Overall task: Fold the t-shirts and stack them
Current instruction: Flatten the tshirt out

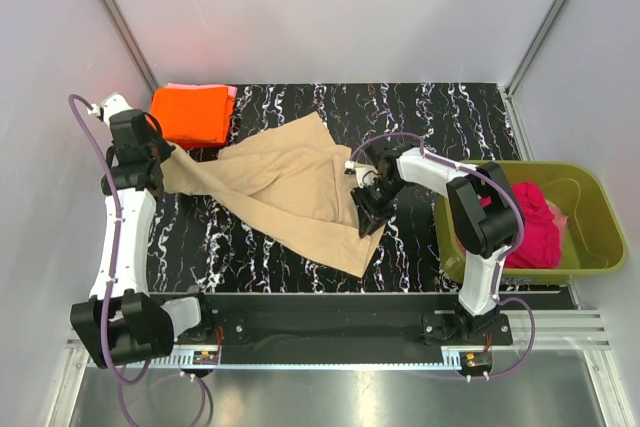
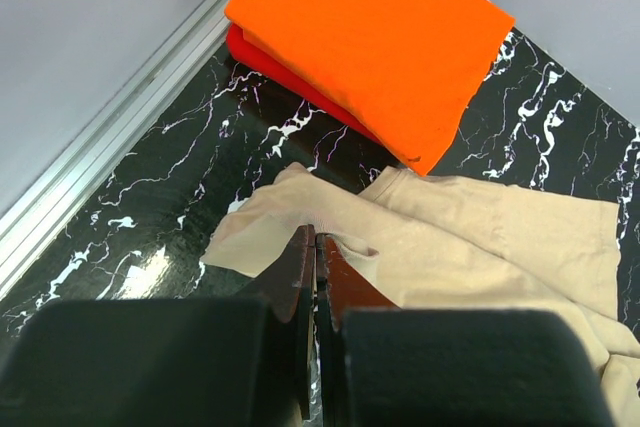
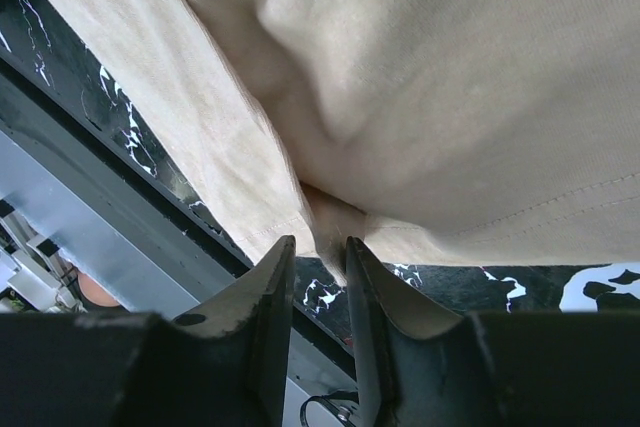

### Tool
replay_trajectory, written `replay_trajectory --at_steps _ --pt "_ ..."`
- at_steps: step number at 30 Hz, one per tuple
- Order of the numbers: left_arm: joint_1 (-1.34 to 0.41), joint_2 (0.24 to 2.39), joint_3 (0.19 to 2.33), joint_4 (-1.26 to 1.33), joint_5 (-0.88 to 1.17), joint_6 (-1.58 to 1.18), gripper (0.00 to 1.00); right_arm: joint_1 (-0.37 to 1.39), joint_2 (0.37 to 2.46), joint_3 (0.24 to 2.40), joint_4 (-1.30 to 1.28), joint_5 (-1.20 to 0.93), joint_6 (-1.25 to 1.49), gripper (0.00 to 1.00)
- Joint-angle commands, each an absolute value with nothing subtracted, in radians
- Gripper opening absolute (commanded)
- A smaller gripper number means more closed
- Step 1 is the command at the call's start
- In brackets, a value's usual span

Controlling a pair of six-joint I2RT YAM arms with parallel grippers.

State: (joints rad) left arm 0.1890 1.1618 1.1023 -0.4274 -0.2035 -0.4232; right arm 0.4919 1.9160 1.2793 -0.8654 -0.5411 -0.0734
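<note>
Rightward, at 3 o'clock, olive-green tub (image 1: 587,202) holds magenta-red t-shirt (image 1: 535,229); left gripper (image 2: 316,247) pinches the tan-beige t-shirt (image 1: 290,187), right gripper is still open around a fold of it.

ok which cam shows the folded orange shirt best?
Left wrist: the orange t-shirt fills the upper frame, folded, its stacked edges clear, just beyond the tan t-shirt. Top external shows it whole but small, at the table's far left corner. Right wrist does not show it.

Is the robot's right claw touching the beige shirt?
Touching. The right wrist view shows a fold of the beige t-shirt between the two open fingers of the right gripper.
</note>
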Motion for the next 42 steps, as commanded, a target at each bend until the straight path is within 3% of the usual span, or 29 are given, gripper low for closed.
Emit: replay_trajectory --at_steps 1,9,17,21,22,23,27,35,42 --pt "0.193 1.163 1.103 -0.362 -0.176 -0.433 0.0 0.499 1.901 1.275 -0.868 -0.534 -0.069 0.33" --pt "0.193 1.158 1.097 -0.359 -0.173 -0.433 0.0 0.5 1.921 1.27 -0.867 -0.541 -0.071 0.38" --pt "0.192 1.164 1.101 -0.36 -0.17 -0.431 0.0 0.5 1.925 1.27 -0.865 -0.54 -0.074 0.33" --pt "0.192 1.164 1.1 -0.36 -0.16 -0.434 0.0 0.503 1.919 1.269 -0.865 -0.52 -0.071 0.21" --pt "0.193 1.164 1.101 -0.36 -0.15 -0.434 0.0 0.505 1.91 1.275 -0.865 -0.49 -0.068 0.07" --pt "0.193 1.161 1.104 -0.36 -0.144 -0.434 0.0 0.503 1.902 1.278 -0.865 -0.468 -0.061 0.0" --pt "0.193 1.134 1.123 -0.364 -0.049 -0.414 0.0 0.503 1.829 1.337 -0.885 -0.338 0.035 0.0" --pt "0.138 1.144 1.426 -0.494 0.135 -0.387 0.0 0.505 1.615 1.802 -1.046 0.064 0.167 0.0" --pt "0.1 1.144 1.826 -0.653 0.071 -0.379 0.0 0.503 1.537 2.283 -1.055 0.104 0.11 0.0"
